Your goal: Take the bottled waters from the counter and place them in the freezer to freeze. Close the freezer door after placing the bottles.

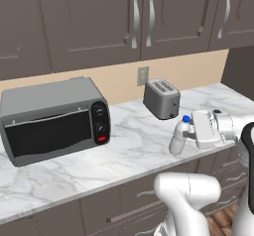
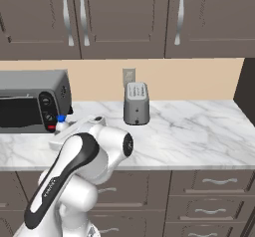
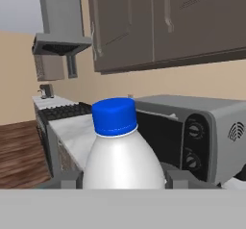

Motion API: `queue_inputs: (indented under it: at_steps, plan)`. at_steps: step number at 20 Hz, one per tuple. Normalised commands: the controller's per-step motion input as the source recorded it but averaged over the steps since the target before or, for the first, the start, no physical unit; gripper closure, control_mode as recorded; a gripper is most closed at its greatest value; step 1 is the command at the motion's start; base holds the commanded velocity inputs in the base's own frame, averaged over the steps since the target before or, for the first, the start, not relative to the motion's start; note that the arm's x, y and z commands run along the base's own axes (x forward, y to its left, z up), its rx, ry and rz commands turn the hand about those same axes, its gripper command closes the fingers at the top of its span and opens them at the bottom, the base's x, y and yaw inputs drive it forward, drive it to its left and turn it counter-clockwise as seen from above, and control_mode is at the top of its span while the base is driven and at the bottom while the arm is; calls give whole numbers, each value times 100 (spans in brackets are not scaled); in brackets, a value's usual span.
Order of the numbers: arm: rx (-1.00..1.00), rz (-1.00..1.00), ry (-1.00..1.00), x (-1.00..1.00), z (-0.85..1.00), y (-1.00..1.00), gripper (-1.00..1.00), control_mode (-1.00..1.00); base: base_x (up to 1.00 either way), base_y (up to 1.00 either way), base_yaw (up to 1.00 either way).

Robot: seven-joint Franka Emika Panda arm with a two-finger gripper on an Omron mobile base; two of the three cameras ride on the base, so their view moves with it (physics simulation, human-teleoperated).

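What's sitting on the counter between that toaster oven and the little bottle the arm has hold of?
Nothing: in the left base view only bare marble counter lies between the toaster oven and the bottle in the gripper.

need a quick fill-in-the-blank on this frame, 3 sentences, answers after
1. The pincer is closed on the whitish bottle, whose cap is ____.
2. The toaster stands on the marble ____.
3. In the left base view, the toaster oven sits to the ____ of the toaster.

Missing words: blue; counter; left
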Motion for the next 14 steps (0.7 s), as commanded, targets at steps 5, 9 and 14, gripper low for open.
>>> queue_inputs:
  at_steps: [5, 9, 14]
  plan:
    - [-9, 0, 5, -32, 16, 0, 100, -100, 0, 0, 0]
    - [-6, 0, 0, -24, 0, 0, 100, -100, 0, 0, 0]
    - [4, 0, 0, -1, -1, -6, 100, -100, 0, 0, 0]
